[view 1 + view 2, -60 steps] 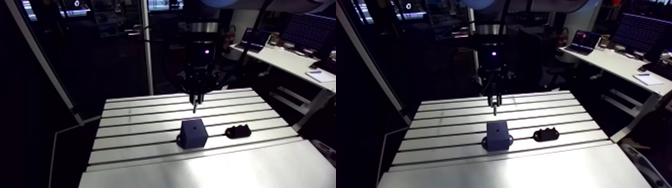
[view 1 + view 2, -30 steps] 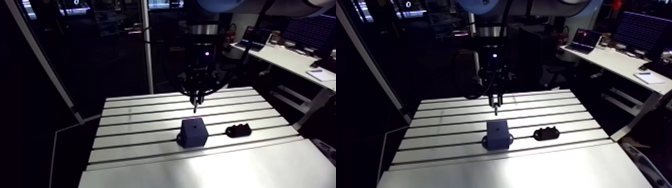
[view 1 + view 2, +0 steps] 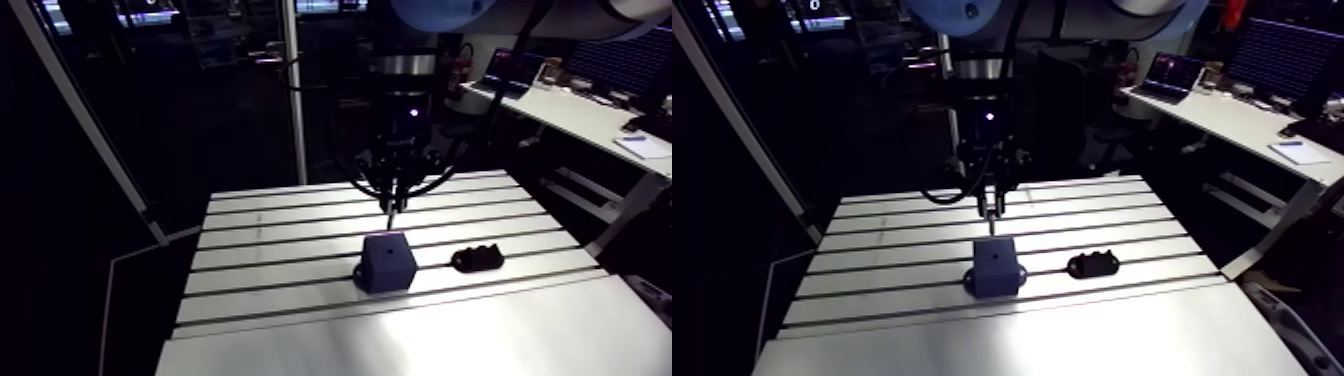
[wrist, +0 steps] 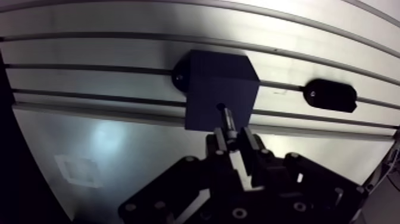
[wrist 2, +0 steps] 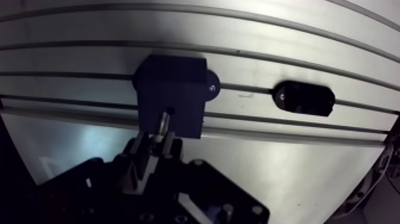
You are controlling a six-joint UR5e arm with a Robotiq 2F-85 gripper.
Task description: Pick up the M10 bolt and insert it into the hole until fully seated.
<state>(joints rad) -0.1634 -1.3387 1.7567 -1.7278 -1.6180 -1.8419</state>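
the slotted aluminium table lies pale under the light, with its grooves running across in the arm view. the gripper is closed on the m10 bolt: the two fingers stand a little apart and the bolt's upper part is clamped between them, its shaft sticking out ahead of the fingertips. the wrist hangs vertical from twelve o'clock in the arm view, with the gripper pointing straight down to the table.

directly under the gripper stands the dark block. the bolt's tip is still above the block, short of the hole in its top face. all of the shaft is outside. in the arm view the block has a small round foot at its nine o'clock side.

at three o'clock from the block, apart from it, a small black oval part lies on the table over one groove.
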